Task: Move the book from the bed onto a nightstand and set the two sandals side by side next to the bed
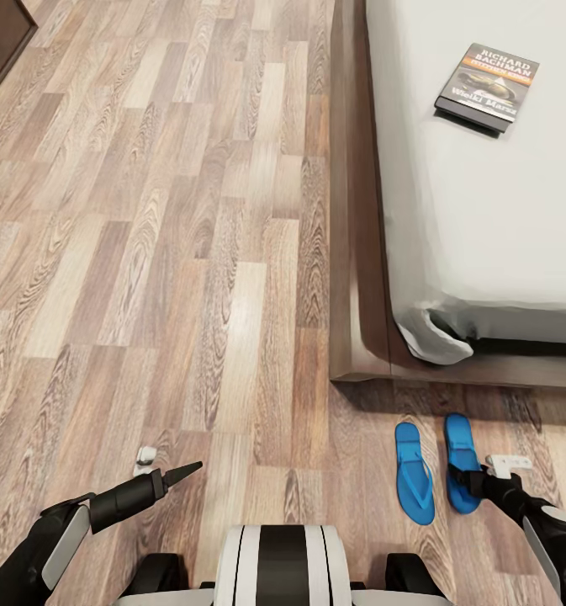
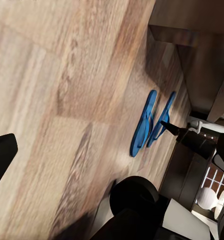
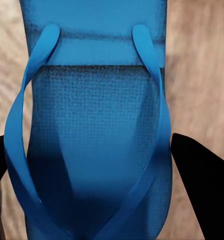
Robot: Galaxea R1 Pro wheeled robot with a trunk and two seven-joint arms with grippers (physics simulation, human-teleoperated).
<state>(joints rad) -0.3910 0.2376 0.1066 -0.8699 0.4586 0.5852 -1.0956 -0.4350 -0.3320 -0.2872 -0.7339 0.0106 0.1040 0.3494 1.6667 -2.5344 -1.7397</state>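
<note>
1. Blue sandals point(image 1: 438, 471) are seen lying flat on the wood-plank floor point(image 1: 190, 252), side by side and just apart, near the foot corner of the bed point(image 1: 484, 210); the book point(image 1: 487, 87) lies on the grey mattress, well apart from both arms.
2. A risk is judged for the sandal pair: the right-hand sandal point(image 3: 92, 130) is straddled by the right gripper point(image 3: 92, 190), and if it is dragged or nudged while the arm lifts away, the neat pairing could be spoiled.
3. The right gripper is seen spread wide, one dark finger point(image 3: 199, 180) on each side of the sandal, just beyond its edges; nothing is gripped. Contact between fingers and sandal cannot be ruled out from the close view.
4. In the head view the right gripper point(image 1: 476, 484) is placed over the strap part of that sandal, with the other sandal just beside it.
5. The left gripper point(image 1: 177, 474) is held over bare floor, well apart from the sandals, with nothing held; whether its fingers are parted cannot be told.
6. A second risk is judged for the book: it lies far in on the mattress, so a long reach would be needed, and the thin cover could slip from a shallow pinch.
</note>
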